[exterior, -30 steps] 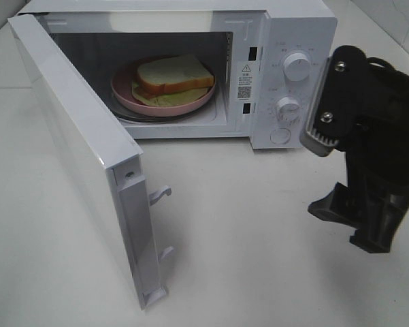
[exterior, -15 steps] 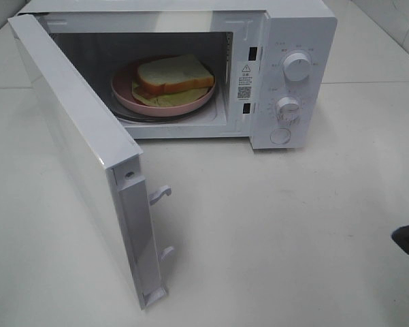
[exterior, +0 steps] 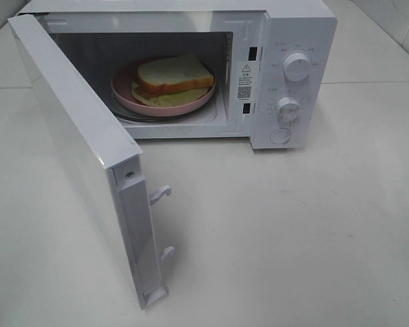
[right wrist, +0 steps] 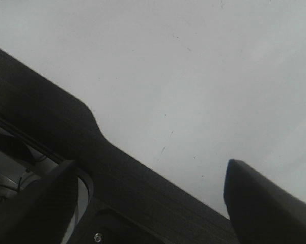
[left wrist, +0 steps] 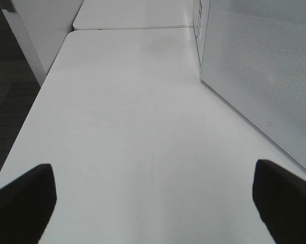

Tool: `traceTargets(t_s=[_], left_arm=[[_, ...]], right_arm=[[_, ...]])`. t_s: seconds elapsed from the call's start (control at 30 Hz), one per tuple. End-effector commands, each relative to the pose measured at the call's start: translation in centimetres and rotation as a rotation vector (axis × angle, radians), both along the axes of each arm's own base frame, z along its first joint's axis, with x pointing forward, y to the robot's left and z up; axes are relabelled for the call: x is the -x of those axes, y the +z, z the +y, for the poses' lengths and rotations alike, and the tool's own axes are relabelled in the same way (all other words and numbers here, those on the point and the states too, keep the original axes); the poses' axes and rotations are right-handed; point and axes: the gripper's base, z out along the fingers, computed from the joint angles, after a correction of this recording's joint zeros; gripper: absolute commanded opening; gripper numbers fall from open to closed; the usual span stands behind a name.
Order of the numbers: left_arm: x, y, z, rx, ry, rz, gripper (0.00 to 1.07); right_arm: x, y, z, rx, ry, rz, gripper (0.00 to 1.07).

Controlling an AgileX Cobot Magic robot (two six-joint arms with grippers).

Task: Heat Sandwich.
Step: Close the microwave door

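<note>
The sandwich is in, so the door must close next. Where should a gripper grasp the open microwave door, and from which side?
Likely the free end of the door, between the latch hooks, jaws straddling the thin panel from the near side. It hinges at the microwave's left, so that end gives most leverage.

High camera looks down into the microwave [exterior: 320, 34]; wrist cameras hover low over the same table [exterior: 292, 225].

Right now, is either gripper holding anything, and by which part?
Nothing is held. The left gripper and right gripper both stand open and empty; the sandwich lies on its pink plate inside the microwave.
</note>
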Motion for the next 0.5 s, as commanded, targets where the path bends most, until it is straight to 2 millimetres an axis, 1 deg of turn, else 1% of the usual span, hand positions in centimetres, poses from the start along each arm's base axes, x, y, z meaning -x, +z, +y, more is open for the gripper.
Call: traceTargets(t_s=[0.03,0.07,0.13,0.23,0.27,0.37,0.5], left_arm=[[0.3,0.0,-0.1,0.011,-0.001,-0.031,1.03],[0.3,0.0,-0.1,0.011,-0.001,-0.031,1.03],[0.3,0.0,-0.1,0.011,-0.001,-0.031,1.03],[0.3,0.0,-0.1,0.011,-0.001,-0.031,1.03],[0.3,0.0,-0.1,0.011,-0.001,-0.031,1.03],[0.3,0.0,-0.1,0.011,-0.001,-0.031,1.03],[0.3,0.0,-0.1,0.011,-0.001,-0.031,1.03]], right_arm=[[1.5,0.0,-1.1,-0.011,-0.035,0.008,0.76],[1.5,0.0,-1.1,-0.011,-0.035,0.008,0.76],[2.1,0.1,-1.5,-0.06,-0.078,-0.013,0.76],[2.5,0.2,-1.8,-0.072,-0.12,-0.033,0.76],[2.8,0.3,-2.2,-0.082,-0.159,-0.06,0.76],[3.1,0.4,-2.5,-0.093,-0.193,-0.093,0.76],[4.2,0.4,-3.1,-0.135,-0.315,-0.199,0.76]])
